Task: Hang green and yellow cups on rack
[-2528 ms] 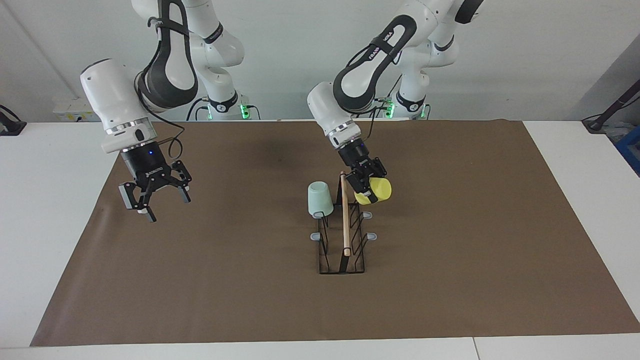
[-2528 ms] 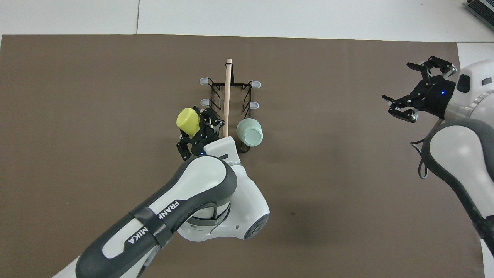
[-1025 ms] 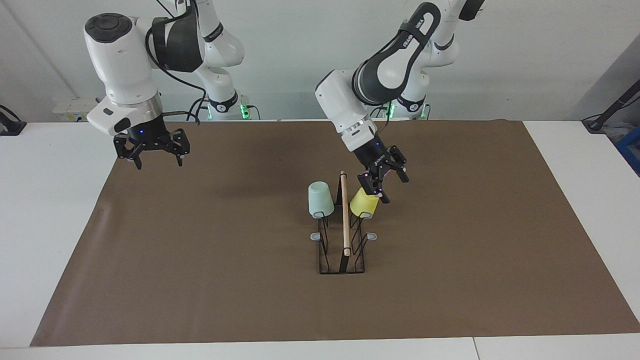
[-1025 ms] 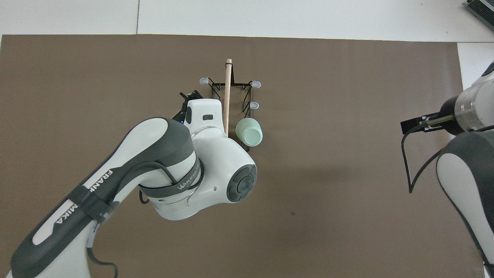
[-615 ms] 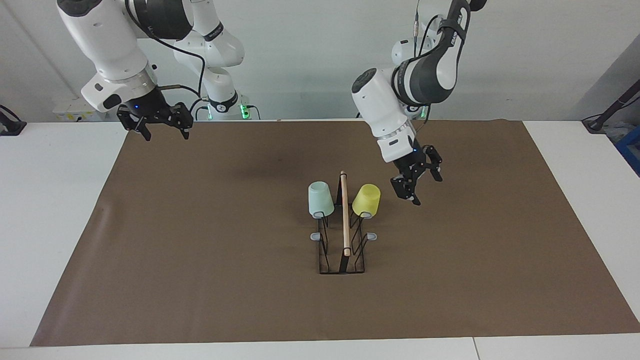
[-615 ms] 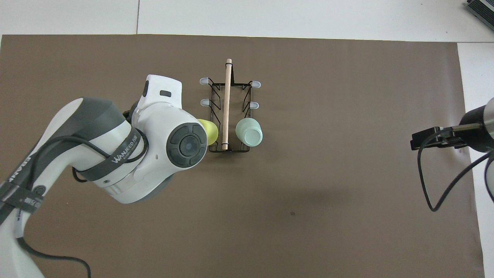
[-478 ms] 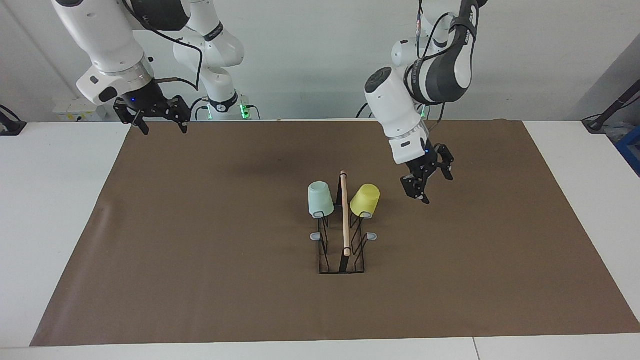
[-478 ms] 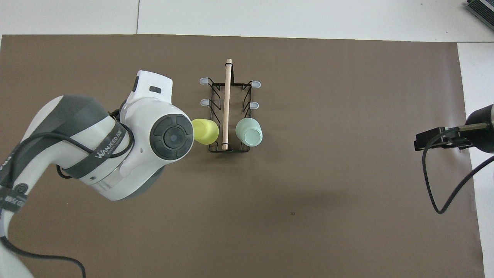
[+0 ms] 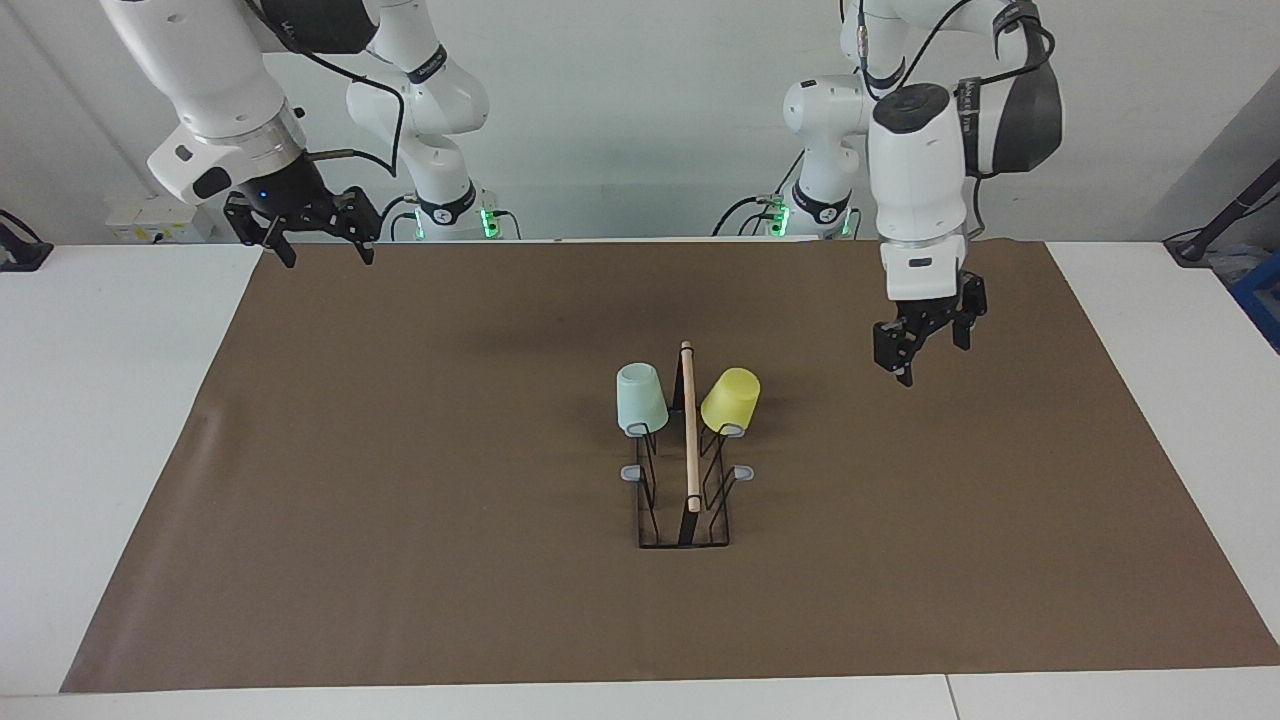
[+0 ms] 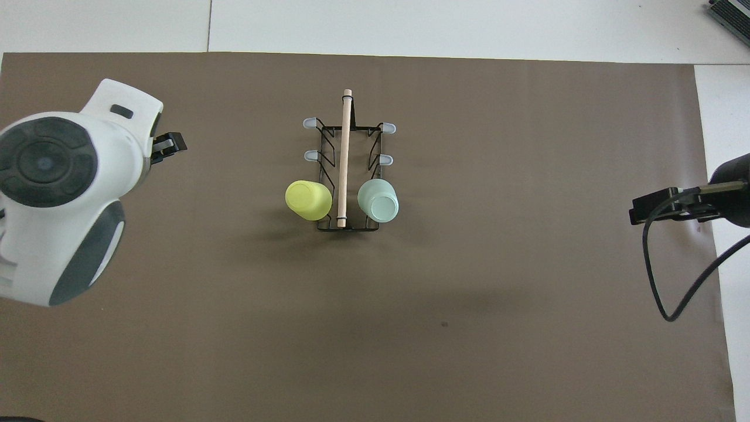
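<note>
The black wire rack (image 9: 684,500) (image 10: 349,176) with a wooden rod on top stands mid-mat. The mint green cup (image 9: 640,398) (image 10: 378,200) hangs upside down on the prong nearest the robots, on the right arm's side. On the matching prong of the left arm's side the yellow cup (image 9: 730,399) (image 10: 308,200) hangs tilted. My left gripper (image 9: 930,350) is open and empty, up over the mat toward the left arm's end, well apart from the yellow cup. My right gripper (image 9: 326,250) hangs open and empty over the mat's edge on the right arm's side.
A brown mat (image 9: 400,520) covers most of the white table (image 9: 100,420). The rack's other grey-tipped prongs (image 9: 744,472) carry nothing. In the overhead view the left arm's white wrist (image 10: 64,176) hides a patch of mat.
The left gripper has let go of the yellow cup, which stays on its prong, and drawn away toward the left arm's end. The right gripper rose and pulled back toward its base.
</note>
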Motion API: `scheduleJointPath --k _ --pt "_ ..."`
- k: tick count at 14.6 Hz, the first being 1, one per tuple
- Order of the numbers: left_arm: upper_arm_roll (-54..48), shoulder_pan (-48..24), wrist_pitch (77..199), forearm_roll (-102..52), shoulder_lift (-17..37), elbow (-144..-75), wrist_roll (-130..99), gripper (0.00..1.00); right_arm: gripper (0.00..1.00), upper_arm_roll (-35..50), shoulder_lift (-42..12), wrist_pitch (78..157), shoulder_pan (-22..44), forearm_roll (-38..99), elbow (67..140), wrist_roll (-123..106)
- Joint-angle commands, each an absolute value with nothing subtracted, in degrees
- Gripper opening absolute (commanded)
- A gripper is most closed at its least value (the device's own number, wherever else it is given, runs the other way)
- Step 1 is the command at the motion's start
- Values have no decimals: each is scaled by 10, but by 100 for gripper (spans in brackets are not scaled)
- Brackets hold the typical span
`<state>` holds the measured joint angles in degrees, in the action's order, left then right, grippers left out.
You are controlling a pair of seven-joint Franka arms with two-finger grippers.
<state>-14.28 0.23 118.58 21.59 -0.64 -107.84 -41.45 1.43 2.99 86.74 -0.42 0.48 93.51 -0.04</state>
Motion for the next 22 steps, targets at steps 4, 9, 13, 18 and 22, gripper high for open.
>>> scheduleJointPath --k 4,9,13,18,22 --pt "-12 -27 1162 46 -48 -1091 -159 100 100 18 24 855 -11 9 925 4" --pt "53 -39 1063 -26 -31 -1019 -10 100 100 18 25 847 -14 6 925 4" --pt "55 -35 981 -28 -4 -939 14 100 100 -37 24 847 37 7 925 3" --pt "55 -41 907 -26 9 -883 19 100 100 -59 25 847 49 7 925 4" --pt "53 -48 881 -19 11 -862 19 100 100 -59 25 848 52 11 926 4"
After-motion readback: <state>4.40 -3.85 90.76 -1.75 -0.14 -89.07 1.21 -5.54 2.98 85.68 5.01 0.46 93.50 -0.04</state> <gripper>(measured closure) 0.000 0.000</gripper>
